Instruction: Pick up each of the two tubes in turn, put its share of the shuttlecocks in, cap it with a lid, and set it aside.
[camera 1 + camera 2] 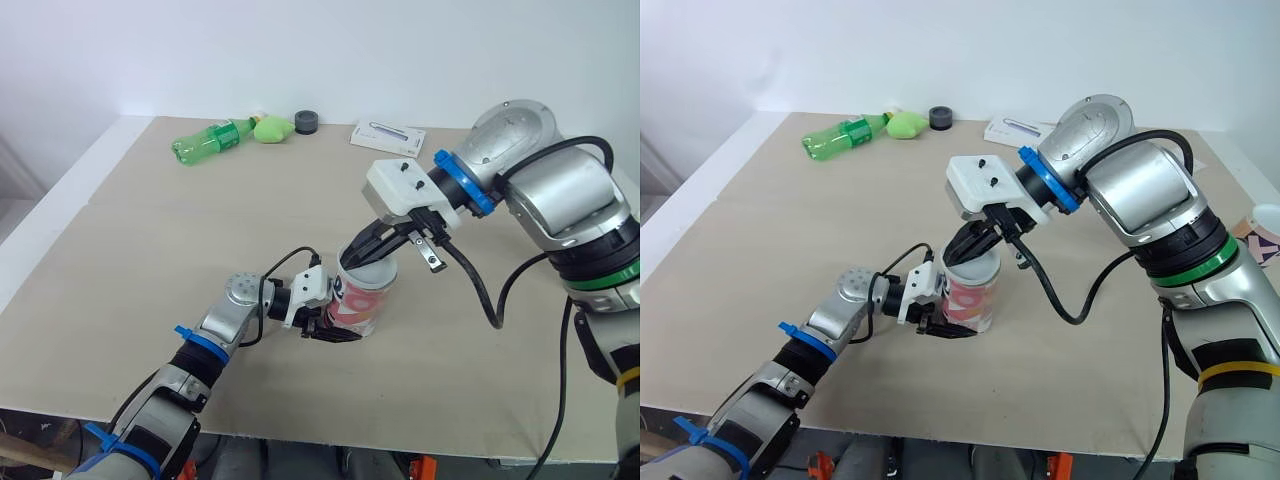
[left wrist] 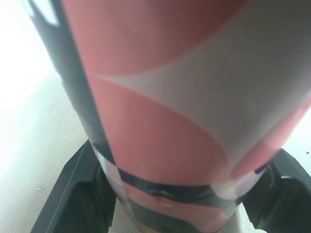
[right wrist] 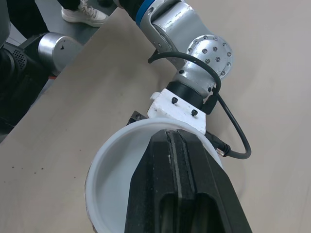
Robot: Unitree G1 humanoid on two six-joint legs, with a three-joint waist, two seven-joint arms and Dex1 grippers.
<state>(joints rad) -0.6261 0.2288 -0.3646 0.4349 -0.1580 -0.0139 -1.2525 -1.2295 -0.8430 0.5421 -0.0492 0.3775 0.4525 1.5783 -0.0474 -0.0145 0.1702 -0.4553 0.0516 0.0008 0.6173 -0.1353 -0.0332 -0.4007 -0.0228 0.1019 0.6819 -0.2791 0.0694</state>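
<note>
A short red-and-white tube (image 1: 360,305) stands upright near the table's front edge, and its patterned wall (image 2: 170,121) is close in the left wrist view. My left gripper (image 1: 340,322) is shut on the tube's lower part, one finger (image 2: 73,194) on each side. A white lid (image 3: 114,170) sits on the tube's mouth. My right gripper (image 1: 352,258) comes down from the right with its fingers (image 3: 180,184) shut together, tips resting on the lid near its rim. The lid hides the tube's inside.
At the table's far edge lie a green bottle (image 1: 210,138), a green lump (image 1: 270,128), a dark round cap (image 1: 306,122) and a flat white box (image 1: 388,137). Another patterned tube (image 1: 1262,232) shows at the far right. The right arm's cable (image 1: 490,290) hangs beside the tube.
</note>
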